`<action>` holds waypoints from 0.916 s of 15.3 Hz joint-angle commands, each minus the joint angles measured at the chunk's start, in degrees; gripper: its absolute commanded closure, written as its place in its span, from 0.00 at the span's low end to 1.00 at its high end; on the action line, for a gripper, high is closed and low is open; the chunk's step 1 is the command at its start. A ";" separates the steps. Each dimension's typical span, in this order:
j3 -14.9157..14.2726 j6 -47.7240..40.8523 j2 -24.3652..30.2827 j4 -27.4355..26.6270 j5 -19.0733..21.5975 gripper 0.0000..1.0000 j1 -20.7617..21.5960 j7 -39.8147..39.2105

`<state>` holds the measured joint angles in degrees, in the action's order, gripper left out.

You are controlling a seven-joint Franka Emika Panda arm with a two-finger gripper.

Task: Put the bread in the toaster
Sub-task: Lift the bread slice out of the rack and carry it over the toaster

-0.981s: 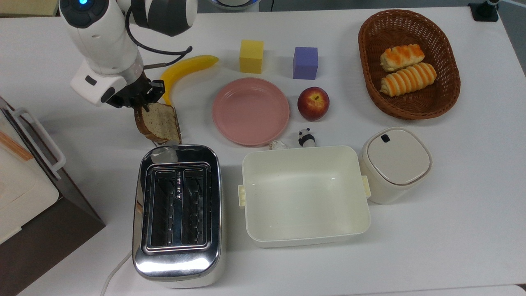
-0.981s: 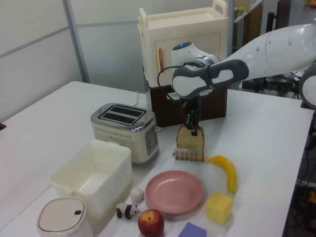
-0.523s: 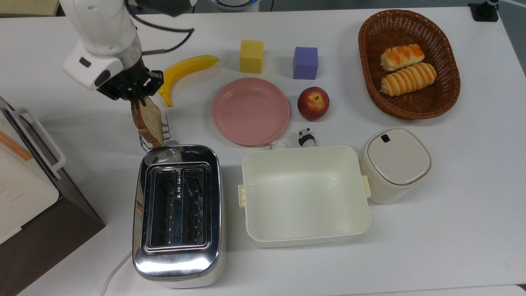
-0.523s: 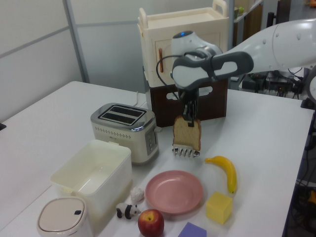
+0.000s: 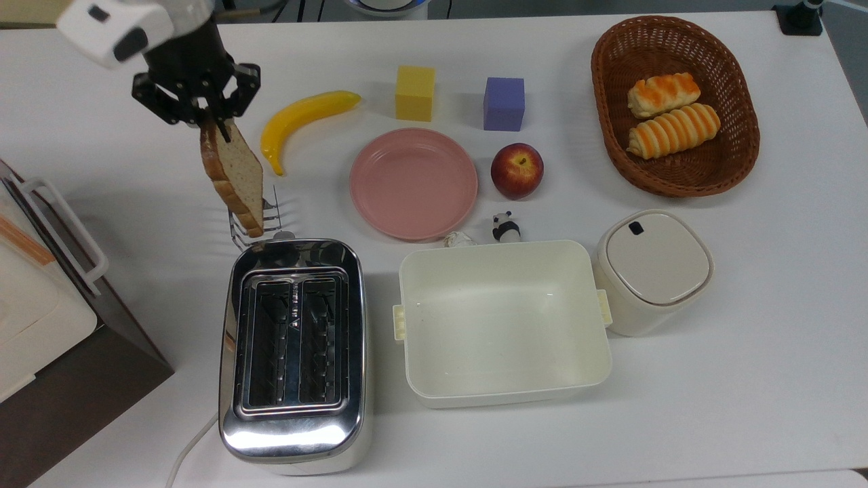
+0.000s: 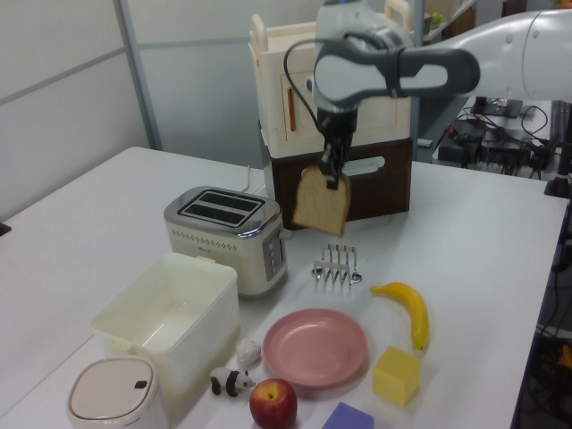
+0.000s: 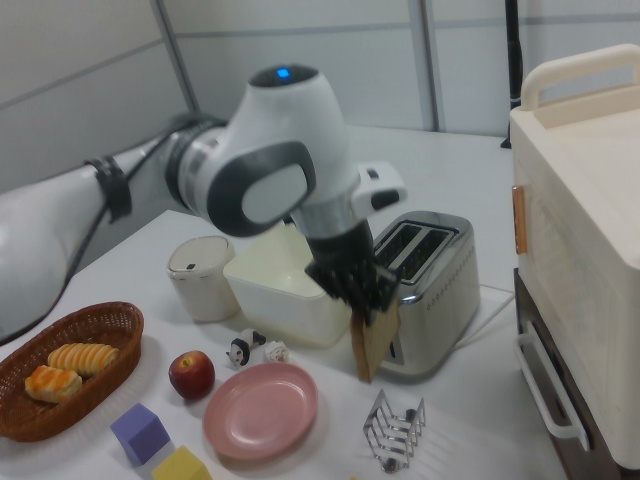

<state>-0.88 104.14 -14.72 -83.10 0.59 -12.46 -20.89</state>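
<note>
The bread [image 5: 234, 177] [image 6: 322, 202] [image 7: 372, 345] is a speckled brown slice with a darker crust, hanging upright in the air above a small wire toast rack [image 5: 261, 220] [image 6: 336, 266] [image 7: 394, 432]. My gripper [image 5: 209, 120] [image 6: 332, 175] [image 7: 366, 306] is shut on the slice's top edge. The chrome two-slot toaster [image 5: 293, 352] [image 6: 226, 235] [image 7: 428, 290] stands on the white table with both dark slots empty. In the top view the toaster sits just below the slice; in the left view it is to the slice's left and lower.
A yellow banana [image 5: 302, 119], pink plate [image 5: 413, 183], apple [image 5: 517, 169], yellow block [image 5: 415, 93] and purple block [image 5: 504, 103] lie on the table. A cream tub [image 5: 502, 322], lidded bin [image 5: 651, 271], panda figure [image 5: 505, 227] and basket of rolls [image 5: 675, 105] stand nearby. A cabinet [image 6: 335, 107] rises behind the arm.
My gripper has risen with the bread, lifting the slice clear of the wire rack, which stays on the table. The slice now hangs higher than the toaster's top.
</note>
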 commanded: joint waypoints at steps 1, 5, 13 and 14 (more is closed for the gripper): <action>0.00 -0.51 0.57 4.16 2.30 1.00 0.50 5.06; 0.27 0.19 0.31 7.43 3.27 1.00 3.13 11.91; 0.27 12.22 -1.36 7.78 3.36 1.00 7.79 19.48; 0.27 12.23 -1.97 8.74 3.36 1.00 7.97 19.75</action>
<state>-0.07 114.13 -15.17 -75.89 3.20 -5.86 -2.96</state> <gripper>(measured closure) 0.877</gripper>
